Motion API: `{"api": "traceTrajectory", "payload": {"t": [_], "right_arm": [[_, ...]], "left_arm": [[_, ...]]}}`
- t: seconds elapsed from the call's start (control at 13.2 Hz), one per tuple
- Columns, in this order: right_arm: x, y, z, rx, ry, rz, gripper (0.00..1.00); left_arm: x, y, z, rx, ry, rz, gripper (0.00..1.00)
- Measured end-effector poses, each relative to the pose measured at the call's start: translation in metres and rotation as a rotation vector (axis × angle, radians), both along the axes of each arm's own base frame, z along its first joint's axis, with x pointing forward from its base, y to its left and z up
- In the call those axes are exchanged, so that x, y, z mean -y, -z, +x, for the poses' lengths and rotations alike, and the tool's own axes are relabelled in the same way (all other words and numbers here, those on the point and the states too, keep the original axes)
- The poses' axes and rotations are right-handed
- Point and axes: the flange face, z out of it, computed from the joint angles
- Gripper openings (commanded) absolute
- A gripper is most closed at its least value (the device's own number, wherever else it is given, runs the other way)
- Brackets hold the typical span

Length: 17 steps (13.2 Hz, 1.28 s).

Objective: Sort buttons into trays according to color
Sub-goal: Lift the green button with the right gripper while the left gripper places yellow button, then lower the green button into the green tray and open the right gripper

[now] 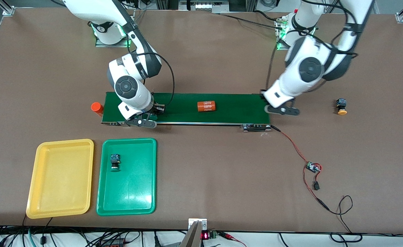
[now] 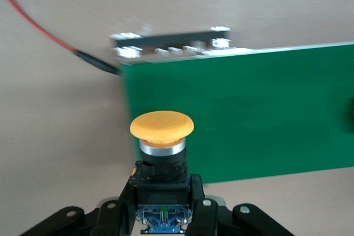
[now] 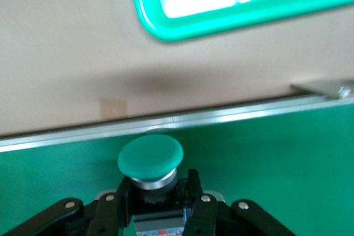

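So both arms have a button pinched right now. The left gripper (image 2: 164, 208) sits over the conveyor belt (image 1: 187, 108) at the left arm's end, and its fingers (image 2: 198, 203) are clamped on the black-and-blue body of a yellow-capped button (image 2: 162, 136), cap sticking out past the fingertips. The right gripper (image 3: 157, 205) is over the belt's other end, near the edge closest to the trays, fingers (image 3: 193, 200) squeezed on a green-capped button (image 3: 150, 158) the same way.

Funny thing: from the front camera you can't really see either held button, the arms' own wrists mostly cover them. Only the wrist cameras show the caps and the grip clearly. The right wrist view also catches a corner of the green tray (image 1: 126, 176) past the belt's metal rail.

What the front view does give you is the rest of the bench (image 1: 222, 171). A second green-capped button (image 1: 115, 163) lies in the green tray, toward its belt-side end. The yellow tray (image 1: 61, 178) sits just beside it, toward the right arm's end. A second yellow-capped button (image 1: 341, 106) rests on the bare bench near the left arm's end, well apart from the belt. An orange cylinder (image 1: 206, 106) with white numbers lies mid-belt, and another orange one (image 1: 97, 108) stands just off the belt's end.
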Motion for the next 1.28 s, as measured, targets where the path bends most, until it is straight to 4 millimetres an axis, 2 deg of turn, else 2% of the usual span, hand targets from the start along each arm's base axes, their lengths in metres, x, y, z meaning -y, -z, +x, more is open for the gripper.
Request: {"api": "traceTrajectory", "payload": {"t": [0.15, 0.38, 0.53, 0.75, 0.91, 1.06, 1.13, 1.21, 1.28], "right_arm": [[0.013, -0.020, 0.023, 0.054, -0.039, 0.005, 0.07], [0.042, -0.036, 0.053, 0.102, -0.082, 0.005, 0.07], [0.055, -0.036, 0.072, 0.120, -0.098, 0.006, 0.07], [0.053, -0.021, 0.097, 0.139, -0.103, 0.006, 0.07], [0.050, -0.013, 0.115, 0.164, -0.108, 0.005, 0.07], [0.058, -0.004, 0.134, 0.197, -0.131, 0.001, 0.07], [0.064, 0.001, 0.142, 0.215, -0.130, 0.001, 0.08], [0.071, 0.008, 0.148, 0.228, -0.130, 0.001, 0.08], [0.075, 0.014, 0.152, 0.242, -0.142, 0.000, 0.07]], "left_arm": [[0.032, 0.008, -0.011, 0.003, -0.041, -0.007, 0.20], [0.055, 0.034, -0.013, 0.014, -0.088, -0.036, 0.19], [0.060, 0.050, -0.012, 0.015, -0.097, -0.053, 0.19], [0.061, 0.060, -0.011, 0.004, -0.100, -0.057, 0.22], [0.061, 0.062, -0.011, 0.000, -0.100, -0.056, 0.40], [0.061, 0.065, -0.012, -0.006, -0.100, -0.055, 0.58], [0.061, 0.066, -0.012, -0.007, -0.100, -0.055, 0.85], [0.061, 0.066, -0.012, -0.007, -0.100, -0.055, 1.00], [0.061, 0.066, -0.012, -0.007, -0.100, -0.055, 1.00]]}}
